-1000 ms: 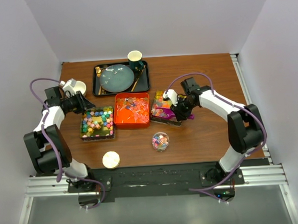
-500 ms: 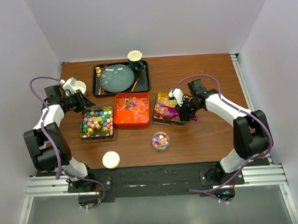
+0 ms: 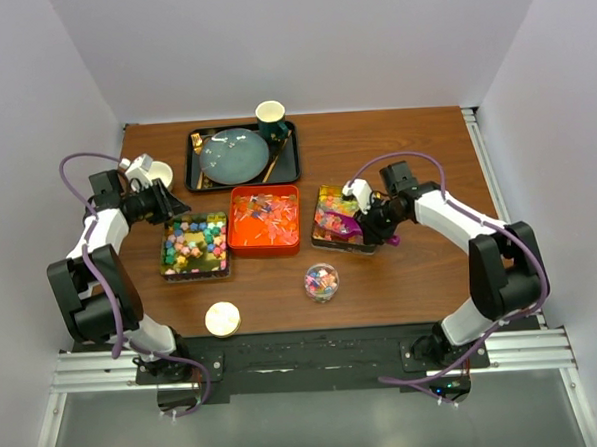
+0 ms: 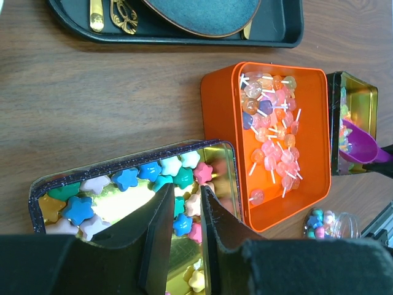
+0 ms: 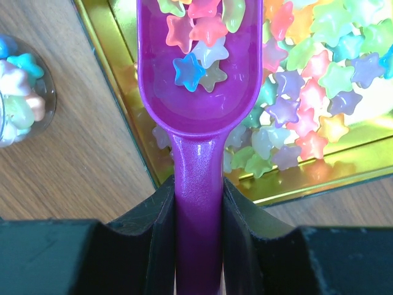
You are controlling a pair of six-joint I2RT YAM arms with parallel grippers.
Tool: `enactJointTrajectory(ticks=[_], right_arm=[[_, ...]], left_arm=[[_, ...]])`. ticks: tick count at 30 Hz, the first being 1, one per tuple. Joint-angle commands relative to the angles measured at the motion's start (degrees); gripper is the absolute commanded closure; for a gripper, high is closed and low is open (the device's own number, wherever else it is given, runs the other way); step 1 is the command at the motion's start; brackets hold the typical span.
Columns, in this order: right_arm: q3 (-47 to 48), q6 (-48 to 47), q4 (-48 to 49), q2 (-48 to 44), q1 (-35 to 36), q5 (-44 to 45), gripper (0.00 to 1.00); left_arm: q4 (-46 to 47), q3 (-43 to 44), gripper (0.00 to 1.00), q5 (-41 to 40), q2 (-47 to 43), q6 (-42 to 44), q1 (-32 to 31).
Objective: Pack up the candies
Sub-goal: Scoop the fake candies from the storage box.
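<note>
The candies are star shapes in two gold tins and small lollipops in an orange tin. My right gripper [image 3: 371,223] [image 5: 198,190] is shut on the handle of a purple scoop [image 5: 199,92] [image 3: 346,221]. The scoop holds several star candies [image 5: 196,43] over the right gold tin [image 5: 110,74] [image 3: 315,223]. My left gripper [image 3: 169,205] [image 4: 187,190] hovers over the far left corner of the left tin [image 4: 123,167] [image 3: 164,253] of opaque stars [image 4: 126,178], its jaws a narrow gap apart with nothing between them. The orange tin [image 3: 263,190] [image 4: 221,123] of lollipops [image 4: 270,123] stands between the two.
A small clear jar [image 3: 321,281] [image 5: 18,92] with candies in it stands in front of the tins. A round gold lid [image 3: 222,319] lies near the front edge. A black tray [image 3: 293,164] with a blue plate and a green cup [image 3: 271,118] is at the back; a white cup [image 3: 156,172] is at the back left.
My right gripper has moved slightly to the right with the scoop, which still sits over the right tin with stars in it. The left arm has not moved.
</note>
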Motion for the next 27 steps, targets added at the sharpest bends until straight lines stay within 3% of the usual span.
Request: enactJointTrajectory(ticks=[1,10,21,27], right_arm=[[4.11,2.2,3.37,3.14,-0.21,-0.75,1.0],[6.67,1.41,2.15,3.85,-0.64,0.66,1.0],[4.55,11.51,3.82,-1.42,-0.82,2.06,1.0],[3.5,12.49,2.24,-2.74,-0.82,2.76,1.0]], left_arm=[[0.8,0.38,0.71,1.48,-2.5,1.25,0.09],[1.06,0.46,0.71,1.74,-2.59,0.99,0.01],[1.85,1.51,0.71,2.0,-0.84,0.72,0.01],[2.73,2.92,0.71,2.36,-0.22,-0.07,-0.08]])
